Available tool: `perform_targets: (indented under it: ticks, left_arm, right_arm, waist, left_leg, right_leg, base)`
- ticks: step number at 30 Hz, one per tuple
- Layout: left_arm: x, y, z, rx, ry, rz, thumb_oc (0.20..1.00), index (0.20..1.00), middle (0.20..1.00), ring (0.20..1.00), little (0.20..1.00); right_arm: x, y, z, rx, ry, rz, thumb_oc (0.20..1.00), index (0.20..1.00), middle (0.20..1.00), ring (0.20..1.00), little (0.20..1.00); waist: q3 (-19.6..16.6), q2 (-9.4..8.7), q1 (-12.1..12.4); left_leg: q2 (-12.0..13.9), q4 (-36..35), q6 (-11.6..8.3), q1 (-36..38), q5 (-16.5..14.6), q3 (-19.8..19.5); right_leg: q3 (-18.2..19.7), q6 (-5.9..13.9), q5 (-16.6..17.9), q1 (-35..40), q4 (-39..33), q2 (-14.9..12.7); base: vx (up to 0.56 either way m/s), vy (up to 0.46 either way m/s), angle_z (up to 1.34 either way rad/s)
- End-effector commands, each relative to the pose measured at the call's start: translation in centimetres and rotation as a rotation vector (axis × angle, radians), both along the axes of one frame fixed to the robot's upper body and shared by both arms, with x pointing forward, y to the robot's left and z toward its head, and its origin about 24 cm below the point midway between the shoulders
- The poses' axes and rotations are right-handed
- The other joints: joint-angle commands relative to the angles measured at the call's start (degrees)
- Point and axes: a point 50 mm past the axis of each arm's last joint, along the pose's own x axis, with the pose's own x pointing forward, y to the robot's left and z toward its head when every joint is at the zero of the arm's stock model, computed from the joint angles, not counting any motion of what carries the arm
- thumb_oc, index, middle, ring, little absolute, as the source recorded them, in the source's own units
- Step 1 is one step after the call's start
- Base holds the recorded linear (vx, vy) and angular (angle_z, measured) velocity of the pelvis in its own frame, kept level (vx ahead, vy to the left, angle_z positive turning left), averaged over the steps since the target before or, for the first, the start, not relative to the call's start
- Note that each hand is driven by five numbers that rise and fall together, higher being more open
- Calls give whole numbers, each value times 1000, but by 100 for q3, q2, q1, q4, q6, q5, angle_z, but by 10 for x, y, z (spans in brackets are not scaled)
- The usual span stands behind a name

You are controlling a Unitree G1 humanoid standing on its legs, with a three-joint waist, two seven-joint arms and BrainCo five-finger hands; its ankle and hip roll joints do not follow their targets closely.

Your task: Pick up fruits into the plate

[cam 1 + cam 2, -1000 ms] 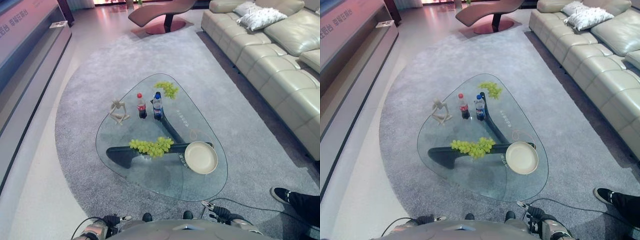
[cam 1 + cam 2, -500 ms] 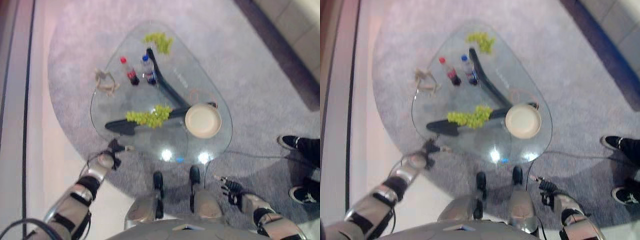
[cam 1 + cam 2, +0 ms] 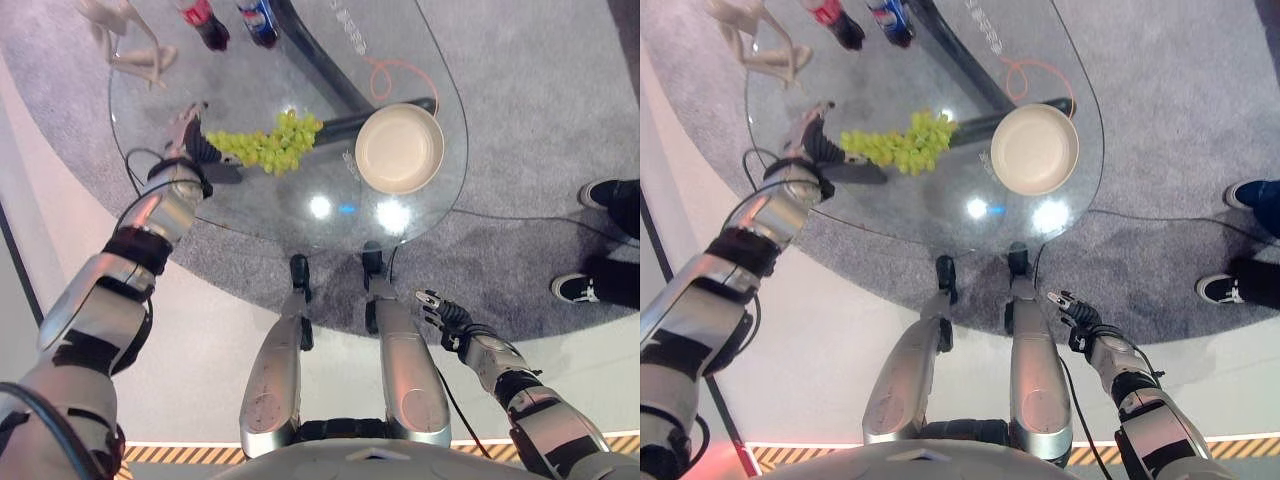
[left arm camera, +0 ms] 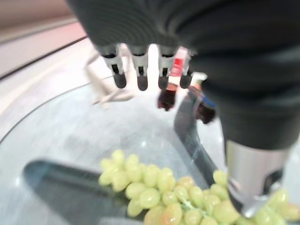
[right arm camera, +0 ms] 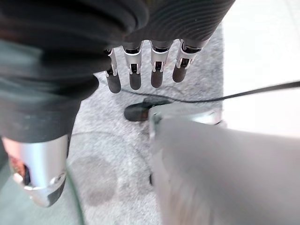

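Hovering with fingers wide, the left robot hand (image 3: 186, 128) sits just beside the grapes (image 3: 264, 143) on the table (image 3: 300, 200); the loose bunch could shed or slip before reaching the plate (image 3: 400, 148)

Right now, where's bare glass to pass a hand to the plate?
Free: the near strip between the grapes, the plate and the table edge. Crowded: far side with bottles and figurine; the left robot hand flanks the grapes.

Lounge: glass coffee table (image 3: 420, 215) on grey rug (image 3: 540, 120).
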Motion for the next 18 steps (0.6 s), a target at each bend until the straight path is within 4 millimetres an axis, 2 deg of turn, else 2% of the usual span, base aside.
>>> perform_targets:
  ticks: [1, 9, 18]
  left_arm:
    - [-3, 22, 19, 121, -58, 113, 1000, 1000, 1000, 1000, 1000]
    - [4, 16, 32, 224, -94, 179, 1000, 1000, 1000, 1000, 1000]
    - [12, 15, 32, 338, 66, 250, 1000, 1000, 1000, 1000, 1000]
  right_arm:
    - [-8, 17, -7, 61, -16, 0, 1000, 1000, 1000, 1000, 1000]
    - [-3, 22, -1, 77, -61, 4, 1000, 1000, 1000, 1000, 1000]
    - [4, 23, 6, 109, -109, 15, 1000, 1000, 1000, 1000, 1000]
  waist:
    - [-268, -303, -83]
    - [-268, -403, -280]
    - [-268, -513, -500]
  left_leg:
    - [-284, 723, 390, -508, -552, 65]
    - [-295, 1143, 356, -1110, -663, 171]
    - [-296, 1462, 297, -1626, -728, 271]
  right_leg:
    - [251, 37, -256, -458, 600, 279]
    - [353, 29, -277, -1039, 896, 391]
    - [445, 19, -185, -1515, 1011, 430]
  base:
    - [-28, -63, -4]
    - [-1, -41, -9]
    - [-10, -25, -9]
